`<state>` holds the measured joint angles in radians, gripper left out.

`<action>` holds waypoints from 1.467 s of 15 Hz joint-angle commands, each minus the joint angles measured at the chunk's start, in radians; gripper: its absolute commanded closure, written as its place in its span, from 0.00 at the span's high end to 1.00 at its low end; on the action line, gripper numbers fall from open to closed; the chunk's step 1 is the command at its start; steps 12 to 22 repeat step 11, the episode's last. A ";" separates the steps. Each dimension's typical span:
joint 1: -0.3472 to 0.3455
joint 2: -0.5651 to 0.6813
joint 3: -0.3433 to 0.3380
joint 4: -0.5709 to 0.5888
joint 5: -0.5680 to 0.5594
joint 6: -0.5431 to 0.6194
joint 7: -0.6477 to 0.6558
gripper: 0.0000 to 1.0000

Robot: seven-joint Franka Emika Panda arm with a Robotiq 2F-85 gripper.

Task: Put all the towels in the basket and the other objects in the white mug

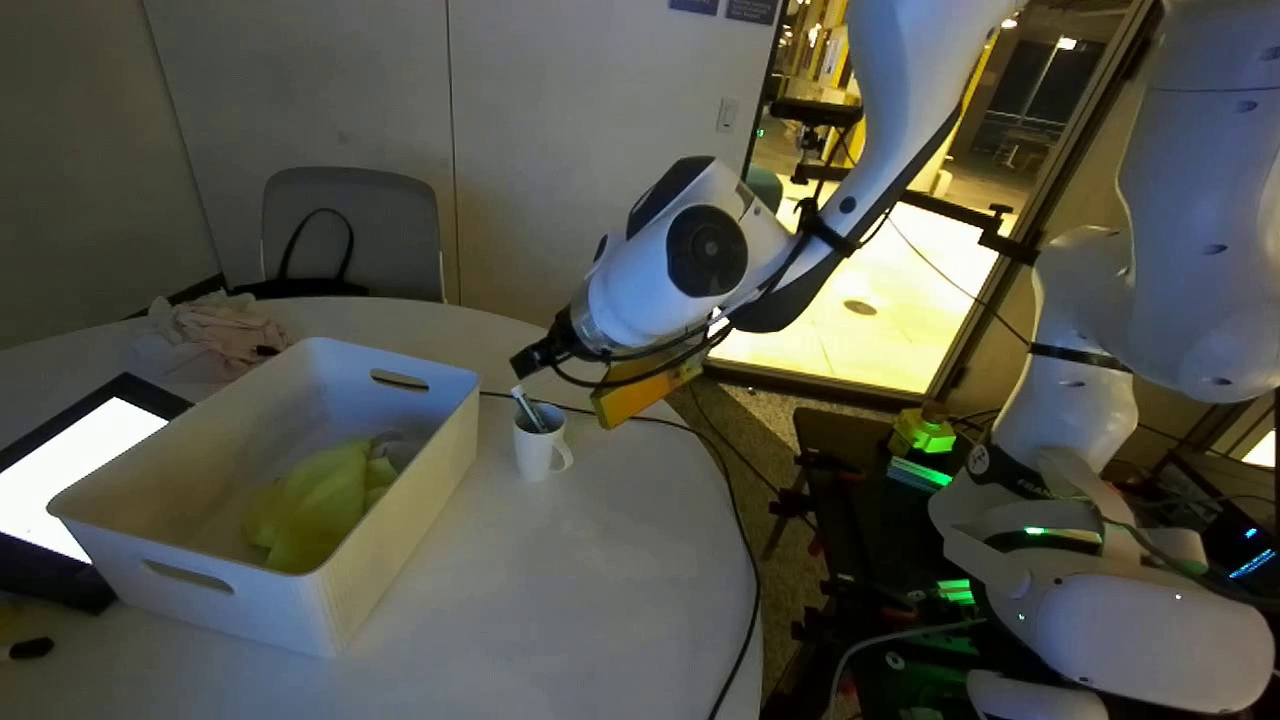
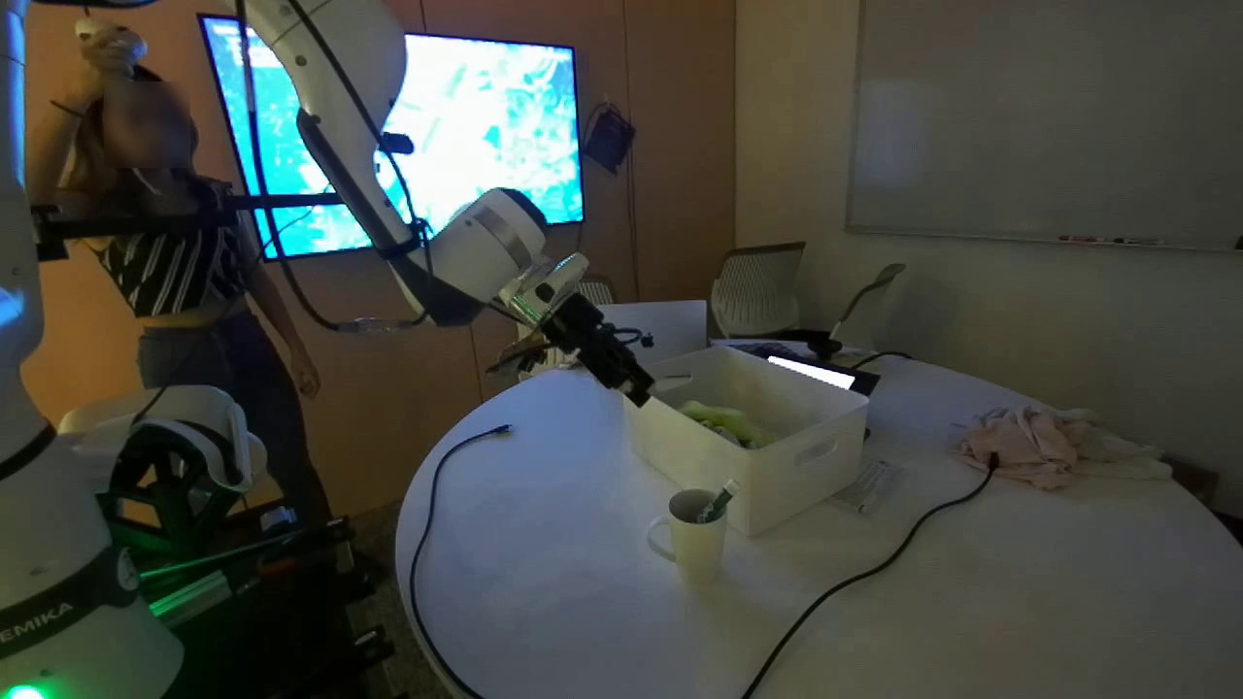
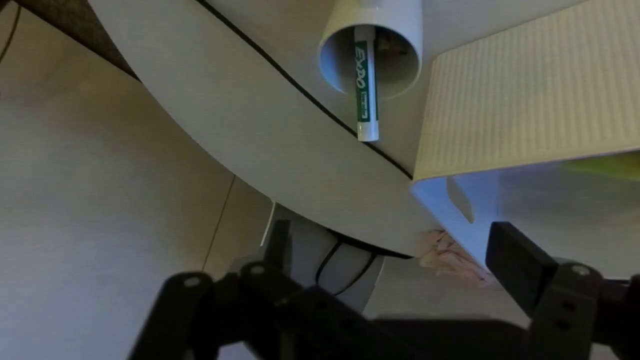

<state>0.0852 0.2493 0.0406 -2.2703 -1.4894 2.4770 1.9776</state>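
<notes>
The gripper (image 3: 389,246), jaws spread, hangs clear of the marker (image 3: 367,85) leaning in the mug (image 1: 535,458), though a low swing could catch it, toppling both; towels (image 1: 318,505) lie in the basket (image 1: 400,522).

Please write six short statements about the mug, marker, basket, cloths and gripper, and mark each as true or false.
1. The marker stands tilted in the white mug. True.
2. The white mug lies on its side. False: it stands upright on the table.
3. The gripper is open and holds nothing. True.
4. The basket holds a yellow-green towel. True.
5. Every cloth is inside the basket. False: a pinkish cloth lies outside it, on the table.
6. The marker is fully hidden in the white mug. False: one end sticks out.
</notes>
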 commanded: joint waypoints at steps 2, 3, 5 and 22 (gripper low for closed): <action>-0.030 -0.152 0.038 -0.140 0.240 0.094 -0.348 1.00; -0.025 -0.169 0.043 -0.159 0.309 0.105 -0.430 1.00; -0.014 -0.204 0.057 -0.206 0.448 0.106 -0.580 1.00; 0.022 -0.218 0.077 -0.257 0.715 0.076 -0.841 1.00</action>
